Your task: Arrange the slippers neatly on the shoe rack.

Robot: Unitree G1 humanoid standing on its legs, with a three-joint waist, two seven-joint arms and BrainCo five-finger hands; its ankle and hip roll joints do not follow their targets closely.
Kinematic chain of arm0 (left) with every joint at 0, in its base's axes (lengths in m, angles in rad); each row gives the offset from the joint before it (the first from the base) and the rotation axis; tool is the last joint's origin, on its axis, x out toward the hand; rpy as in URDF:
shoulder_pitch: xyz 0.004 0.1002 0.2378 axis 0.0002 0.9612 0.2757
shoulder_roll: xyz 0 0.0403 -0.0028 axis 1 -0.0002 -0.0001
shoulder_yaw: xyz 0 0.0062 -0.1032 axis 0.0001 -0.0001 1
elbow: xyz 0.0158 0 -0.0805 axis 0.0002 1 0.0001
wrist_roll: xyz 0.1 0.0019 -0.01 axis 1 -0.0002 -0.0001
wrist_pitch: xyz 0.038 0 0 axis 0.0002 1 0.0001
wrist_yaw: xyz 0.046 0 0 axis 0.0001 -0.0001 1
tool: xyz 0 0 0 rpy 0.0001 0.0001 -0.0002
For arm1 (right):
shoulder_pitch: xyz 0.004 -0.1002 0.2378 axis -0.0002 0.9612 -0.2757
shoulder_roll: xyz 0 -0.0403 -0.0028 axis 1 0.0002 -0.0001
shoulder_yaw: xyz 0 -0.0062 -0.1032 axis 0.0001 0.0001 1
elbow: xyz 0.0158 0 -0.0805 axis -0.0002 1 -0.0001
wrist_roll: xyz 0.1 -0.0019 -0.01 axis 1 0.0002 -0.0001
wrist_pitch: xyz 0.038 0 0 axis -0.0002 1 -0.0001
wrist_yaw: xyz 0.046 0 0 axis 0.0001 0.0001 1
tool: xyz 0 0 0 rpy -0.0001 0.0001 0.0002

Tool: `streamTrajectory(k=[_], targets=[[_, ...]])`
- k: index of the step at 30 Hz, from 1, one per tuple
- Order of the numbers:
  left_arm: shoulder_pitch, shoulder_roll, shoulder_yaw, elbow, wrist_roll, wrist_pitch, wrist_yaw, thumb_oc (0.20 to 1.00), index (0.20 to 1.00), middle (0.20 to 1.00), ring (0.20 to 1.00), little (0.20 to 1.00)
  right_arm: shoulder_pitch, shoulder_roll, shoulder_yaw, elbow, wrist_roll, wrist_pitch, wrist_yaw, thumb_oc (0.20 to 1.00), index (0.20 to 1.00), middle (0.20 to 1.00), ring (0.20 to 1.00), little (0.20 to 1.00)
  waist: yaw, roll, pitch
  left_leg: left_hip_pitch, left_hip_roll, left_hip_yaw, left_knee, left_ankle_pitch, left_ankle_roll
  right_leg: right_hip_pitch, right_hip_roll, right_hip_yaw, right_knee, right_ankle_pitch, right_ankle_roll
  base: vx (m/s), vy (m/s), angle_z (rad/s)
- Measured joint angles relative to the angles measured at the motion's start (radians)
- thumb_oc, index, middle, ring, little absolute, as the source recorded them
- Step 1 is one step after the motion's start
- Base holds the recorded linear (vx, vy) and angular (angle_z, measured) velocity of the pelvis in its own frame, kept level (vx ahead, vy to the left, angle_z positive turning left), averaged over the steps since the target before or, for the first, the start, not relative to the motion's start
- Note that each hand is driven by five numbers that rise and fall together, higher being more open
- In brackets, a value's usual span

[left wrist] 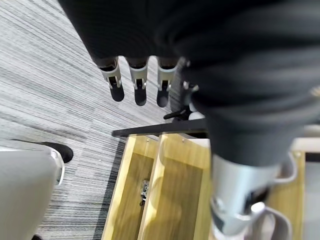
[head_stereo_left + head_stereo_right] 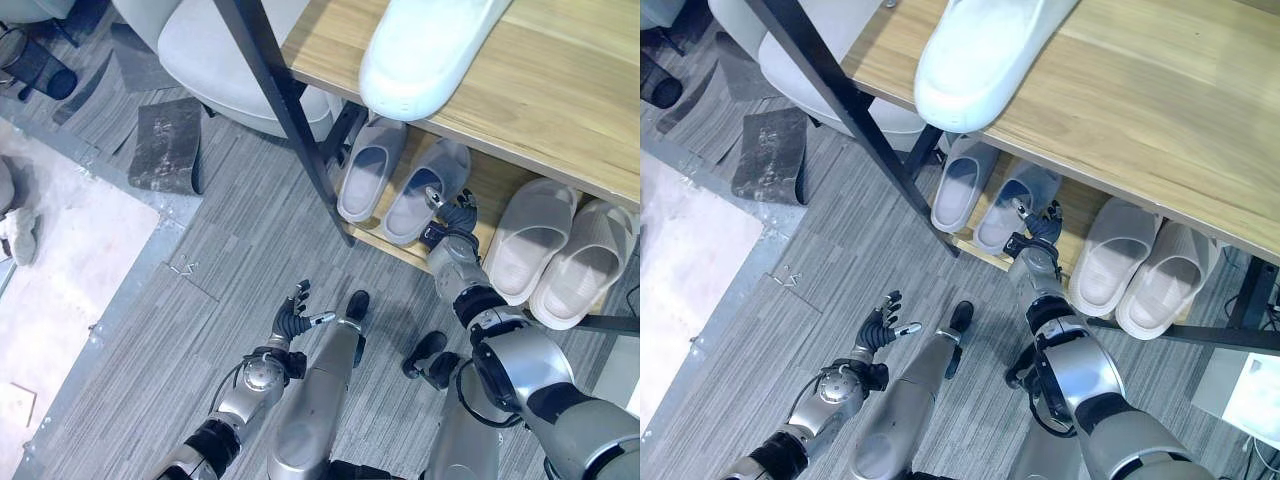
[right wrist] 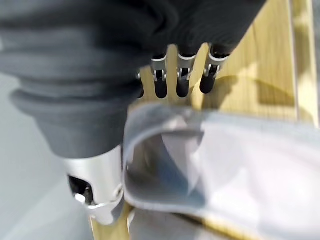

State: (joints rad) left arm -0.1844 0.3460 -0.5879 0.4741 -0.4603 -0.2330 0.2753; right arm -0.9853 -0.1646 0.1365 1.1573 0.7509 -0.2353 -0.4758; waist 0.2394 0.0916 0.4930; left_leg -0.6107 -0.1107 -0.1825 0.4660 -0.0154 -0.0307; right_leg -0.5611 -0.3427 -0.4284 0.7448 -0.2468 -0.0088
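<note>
R hand [image 3: 100,75] fingers straight over grey slipper [image 3: 225,165], wooden shelf [image 3: 260,60].

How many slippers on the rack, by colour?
Grey slippers: 2, lower shelf, one and one at the right hand.
Beige slippers: 2, lower shelf, one and one.
White slipper: 1, top shelf.
Total: 5

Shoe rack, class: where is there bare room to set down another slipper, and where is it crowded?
Top shelf is bare wood right of the white slipper. Lower shelf is crowded: grey pair, right hand, beige pair. Left hand hangs over open floor.
</note>
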Motion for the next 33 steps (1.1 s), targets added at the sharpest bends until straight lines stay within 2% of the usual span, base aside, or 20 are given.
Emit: streamTrajectory(k=[5, 15, 17, 21, 23, 24, 25, 27, 29, 30, 33], targets=[[0.025, -0.001, -0.002, 0.003, 0.000, 0.002, -0.004, 1.000, 1.000, 1.000, 1.000, 1.000, -0.031, 0.003, 0.002, 0.023, 0.037, 0.004, 0.029, 1.000, 1.000, 1.000, 1.000, 1.000, 0.028, 0.000, 0.000, -0.001, 0.000, -0.015, -0.002, 0.001, -0.002, 0.004, 0.003, -0.011, 0.002, -0.007, -0.007, 0.00, -0.021, 0.06], [0.023, -0.001, -0.001, 0.014, 0.000, 0.002, -0.034, 1.000, 1.000, 1.000, 1.000, 1.000, -0.036, -0.038, 0.008, 0.065, 0.056, 0.009, 0.042, 1.000, 1.000, 1.000, 1.000, 1.000, 0.032, 0.003, 0.001, 0.002, -0.006, -0.030, 0.000, -0.001, -0.010, 0.020, 0.001, -0.029, 0.006, -0.024, -0.003, 0.01, -0.013, 0.06], [0.023, -0.002, -0.002, 0.017, 0.000, 0.003, -0.038, 1.000, 1.000, 1.000, 1.000, 1.000, -0.036, -0.044, 0.012, 0.065, 0.054, 0.019, 0.043, 1.000, 1.000, 1.000, 1.000, 1.000, 0.032, 0.012, 0.001, 0.007, -0.004, -0.033, -0.001, -0.003, -0.013, 0.028, 0.001, -0.036, 0.005, -0.026, -0.003, 0.03, -0.007, 0.05], [0.028, -0.003, 0.000, 0.019, 0.000, 0.003, -0.037, 1.000, 1.000, 1.000, 1.000, 1.000, -0.030, -0.050, 0.093, 0.061, -0.049, 0.048, 0.042, 1.000, 1.000, 1.000, 1.000, 1.000, 0.030, 0.015, 0.001, 0.035, 0.000, -0.034, -0.014, -0.002, -0.013, 0.053, 0.005, -0.036, -0.004, -0.027, -0.005, 0.02, -0.001, -0.01], [0.039, -0.016, 0.001, 0.028, 0.000, 0.003, -0.028, 1.000, 1.000, 1.000, 1.000, 1.000, 0.016, -0.031, 0.123, 0.009, -0.166, 0.050, 0.017, 1.000, 1.000, 1.000, 1.000, 1.000, 0.014, 0.016, -0.001, 0.075, 0.014, -0.031, -0.044, -0.001, -0.014, 0.091, 0.023, -0.036, -0.042, -0.021, -0.001, 0.06, 0.004, -0.12], [0.039, -0.020, -0.001, 0.028, 0.000, 0.003, -0.028, 1.000, 1.000, 1.000, 1.000, 1.000, 0.018, -0.026, 0.127, 0.009, -0.178, 0.050, 0.017, 1.000, 1.000, 1.000, 1.000, 1.000, 0.010, 0.016, -0.002, 0.080, 0.015, -0.028, -0.046, -0.001, -0.014, 0.093, 0.023, -0.035, -0.043, -0.022, -0.001, 0.07, -0.002, -0.09], [0.034, -0.027, 0.005, 0.029, 0.000, 0.005, -0.020, 1.000, 1.000, 1.000, 1.000, 1.000, 0.057, -0.023, 0.131, -0.041, -0.193, 0.053, 0.002, 1.000, 1.000, 1.000, 1.000, 1.000, -0.007, 0.013, -0.002, 0.088, 0.020, -0.028, -0.059, 0.002, -0.015, 0.102, 0.027, -0.039, -0.057, -0.021, -0.001, 0.07, -0.002, 0.04], [0.054, -0.037, 0.025, 0.029, 0.000, 0.007, -0.008, 1.000, 1.000, 1.000, 1.000, 1.000, 0.178, -0.014, 0.142, -0.214, -0.231, 0.041, -0.002, 1.000, 1.000, 1.000, 1.000, 1.000, -0.013, 0.005, -0.010, 0.125, 0.033, -0.026, -0.110, 0.019, -0.015, 0.134, 0.048, -0.042, -0.107, 0.003, 0.012, 0.07, -0.011, -0.07], [0.078, -0.039, 0.042, 0.029, -0.001, 0.007, -0.004, 1.000, 1.000, 1.000, 1.000, 1.000, 0.268, 0.013, 0.170, -0.241, -0.273, 0.051, 0.003, 1.000, 1.000, 1.000, 1.000, 1.000, -0.022, -0.005, -0.041, 0.168, 0.047, -0.020, -0.162, 0.043, -0.014, 0.171, 0.070, -0.040, -0.164, 0.029, 0.022, 0.06, -0.008, -0.21], [0.086, -0.037, 0.047, 0.028, -0.018, 0.007, -0.001, 1.000, 1.000, 1.000, 1.000, 1.000, 0.306, 0.027, 0.178, -0.251, -0.282, 0.064, 0.003, 1.000, 1.000, 1.000, 1.000, 1.000, -0.041, -0.016, -0.064, 0.189, 0.054, -0.016, -0.185, 0.050, -0.016, 0.188, 0.079, -0.041, -0.191, 0.040, 0.017, 0.09, -0.024, -0.09], [0.105, -0.037, 0.051, 0.035, -0.040, 0.008, -0.001, 1.000, 1.000, 1.000, 1.000, 1.000, 0.407, 0.027, 0.199, -0.333, -0.316, 0.070, 0.011, 1.000, 1.000, 1.000, 1.000, 1.000, -0.058, -0.043, -0.114, 0.227, 0.064, -0.001, -0.226, 0.061, -0.014, 0.219, 0.096, -0.036, -0.237, 0.060, 0.016, 0.04, -0.004, -0.11]])
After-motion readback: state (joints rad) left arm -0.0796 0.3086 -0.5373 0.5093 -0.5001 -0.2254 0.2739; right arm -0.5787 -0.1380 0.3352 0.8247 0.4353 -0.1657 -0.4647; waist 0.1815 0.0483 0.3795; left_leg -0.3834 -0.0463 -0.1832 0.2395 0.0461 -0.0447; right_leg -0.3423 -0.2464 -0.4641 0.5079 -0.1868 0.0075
